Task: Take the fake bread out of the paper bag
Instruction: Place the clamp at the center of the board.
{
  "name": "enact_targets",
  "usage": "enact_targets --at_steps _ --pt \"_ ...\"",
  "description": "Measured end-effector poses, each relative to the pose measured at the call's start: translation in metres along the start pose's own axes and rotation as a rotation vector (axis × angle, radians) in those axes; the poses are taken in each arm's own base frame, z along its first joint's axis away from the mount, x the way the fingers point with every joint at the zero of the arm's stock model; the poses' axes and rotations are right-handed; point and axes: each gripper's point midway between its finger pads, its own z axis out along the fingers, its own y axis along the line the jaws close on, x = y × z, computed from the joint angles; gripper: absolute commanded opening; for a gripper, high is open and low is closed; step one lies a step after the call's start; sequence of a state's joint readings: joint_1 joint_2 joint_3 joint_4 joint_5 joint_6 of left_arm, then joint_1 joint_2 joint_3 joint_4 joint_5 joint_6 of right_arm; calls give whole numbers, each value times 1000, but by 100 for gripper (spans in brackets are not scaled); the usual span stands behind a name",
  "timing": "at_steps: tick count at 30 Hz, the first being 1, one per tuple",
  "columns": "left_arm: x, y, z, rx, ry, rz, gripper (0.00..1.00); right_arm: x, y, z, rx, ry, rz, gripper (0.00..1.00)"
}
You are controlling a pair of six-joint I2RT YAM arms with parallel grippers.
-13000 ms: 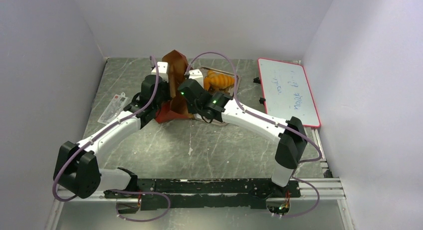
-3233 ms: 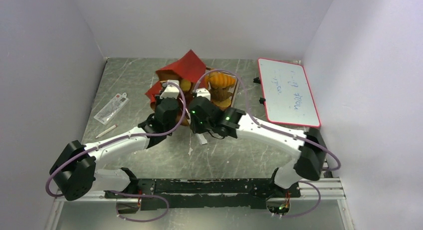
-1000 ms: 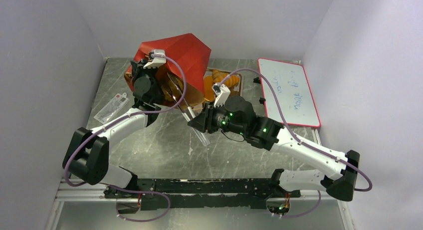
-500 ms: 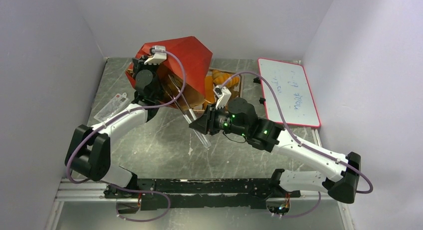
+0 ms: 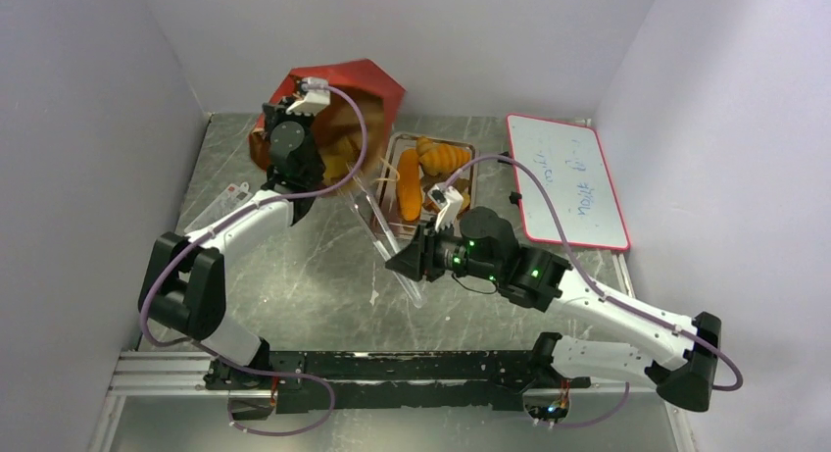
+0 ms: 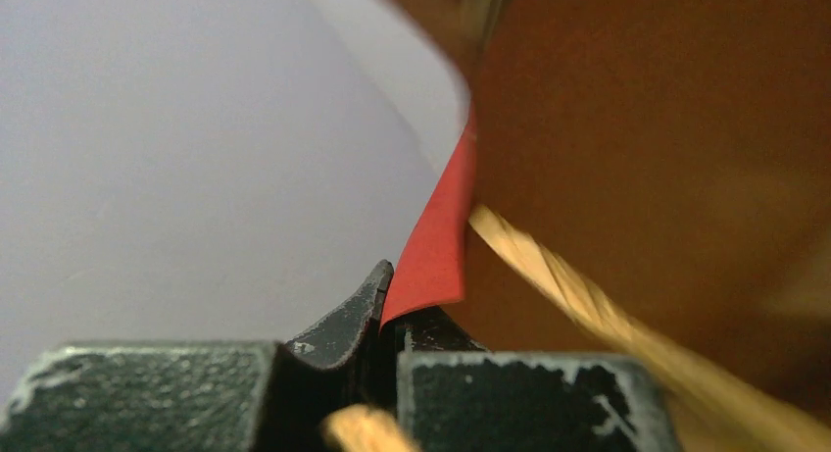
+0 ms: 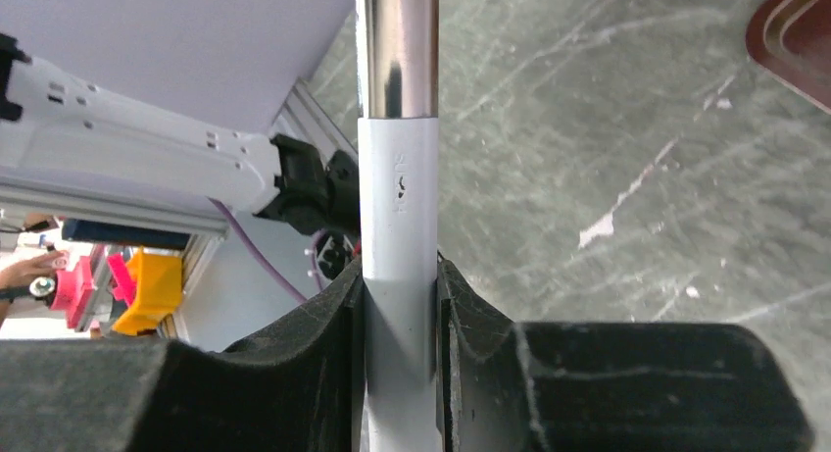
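Over far-left of counter (image 5: 323, 266), paper bag (image 5: 377, 79) is held lifted, red rim pinched in closed left pincer (image 6: 392, 285). Fake bread (image 5: 441, 156) is seen on tray (image 5: 404, 136) beside bag; more inside cannot be confirmed. Right pincer (image 7: 397, 276) is clamped on white-sleeved metal tool (image 7: 396, 177). Pastries judged light, stiff, glossy — likely slippery — best gripped across ridged middle.

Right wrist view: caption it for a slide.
The right gripper clamps a white-sleeved metal tool, the grey table behind it.
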State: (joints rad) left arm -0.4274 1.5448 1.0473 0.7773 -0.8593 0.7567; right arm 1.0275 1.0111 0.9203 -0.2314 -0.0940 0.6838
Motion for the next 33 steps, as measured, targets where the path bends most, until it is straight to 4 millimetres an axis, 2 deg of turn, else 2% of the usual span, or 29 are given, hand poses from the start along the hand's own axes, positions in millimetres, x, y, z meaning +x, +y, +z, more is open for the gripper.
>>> enact_targets --at_steps 5,10,22,28,33 --pt "22 23 16 -79 69 34 7 15 -10 -9 23 38 -1 29" --pt "27 28 17 -98 90 40 7 34 -24 -5 47 87 0 29" --pt "27 31 13 -79 104 21 7 90 -76 41 187 285 -25 27" --pt "21 37 9 -71 90 -14 7 113 -93 52 208 336 -18 26" --pt "24 36 5 -64 91 -19 7 126 -103 65 216 365 -16 26"
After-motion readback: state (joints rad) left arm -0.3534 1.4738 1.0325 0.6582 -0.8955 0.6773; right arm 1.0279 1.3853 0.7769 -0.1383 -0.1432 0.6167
